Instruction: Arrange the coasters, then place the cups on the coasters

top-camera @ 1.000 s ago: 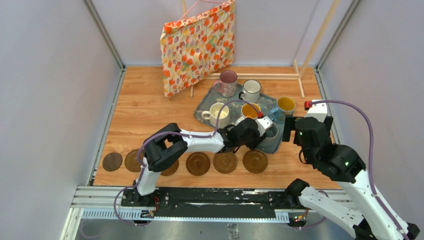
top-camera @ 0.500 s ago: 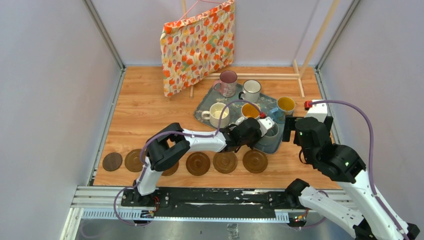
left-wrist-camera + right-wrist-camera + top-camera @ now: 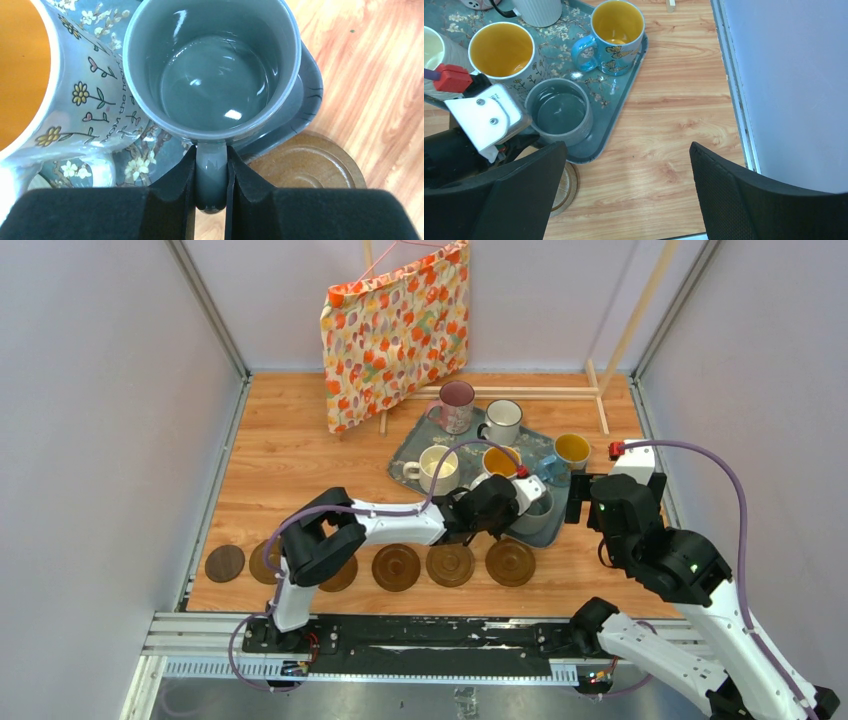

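Note:
My left gripper (image 3: 212,186) is shut on the handle of the grey cup (image 3: 212,75), which stands at the near right corner of the floral tray (image 3: 95,95). From above, that cup (image 3: 538,508) sits just behind the rightmost coaster (image 3: 510,562). Several brown coasters lie in a row along the near edge, from the far left one (image 3: 225,563) to the middle ones (image 3: 396,567) (image 3: 450,564). On the tray (image 3: 408,453) are the pink (image 3: 456,405), white (image 3: 503,421), cream (image 3: 437,469), yellow-inside (image 3: 500,461) and blue-handled (image 3: 570,451) cups. My right gripper (image 3: 626,200) hangs open over bare wood right of the tray.
A flowered cloth bag (image 3: 395,330) hangs on a wooden frame at the back. Wooden rails (image 3: 520,392) lie behind the tray. Grey walls close in the left and right sides, and a metal rail (image 3: 400,635) runs along the front.
My left gripper's jaws have closed on the grey cup's handle. The right arm has not moved.

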`<state>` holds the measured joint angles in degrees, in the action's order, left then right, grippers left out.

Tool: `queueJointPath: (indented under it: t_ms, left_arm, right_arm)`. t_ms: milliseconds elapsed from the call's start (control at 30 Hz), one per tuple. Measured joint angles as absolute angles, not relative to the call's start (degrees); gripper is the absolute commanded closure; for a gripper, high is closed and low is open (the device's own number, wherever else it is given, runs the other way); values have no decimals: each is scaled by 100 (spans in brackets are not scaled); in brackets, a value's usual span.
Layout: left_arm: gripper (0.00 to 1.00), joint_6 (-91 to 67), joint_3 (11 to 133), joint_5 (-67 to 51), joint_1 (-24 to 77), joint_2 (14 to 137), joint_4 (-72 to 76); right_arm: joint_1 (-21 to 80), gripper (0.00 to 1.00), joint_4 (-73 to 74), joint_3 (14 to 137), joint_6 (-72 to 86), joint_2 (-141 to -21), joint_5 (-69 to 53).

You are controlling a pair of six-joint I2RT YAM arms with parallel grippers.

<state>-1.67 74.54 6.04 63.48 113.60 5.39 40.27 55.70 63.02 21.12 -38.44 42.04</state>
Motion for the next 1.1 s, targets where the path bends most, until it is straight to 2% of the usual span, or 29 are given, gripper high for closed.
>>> queueJointPath:
  t_ms: [733,1100]
  left_arm:
    - [100,-436,5872,888,7190,9767,596]
    - [100,-661,5323,1240,7500,9518,652]
  right_arm:
    - [4027,2,5428,6241,2088,-3964,4206]
    - [4027,2,5395,6235,2034,-3975,4206]
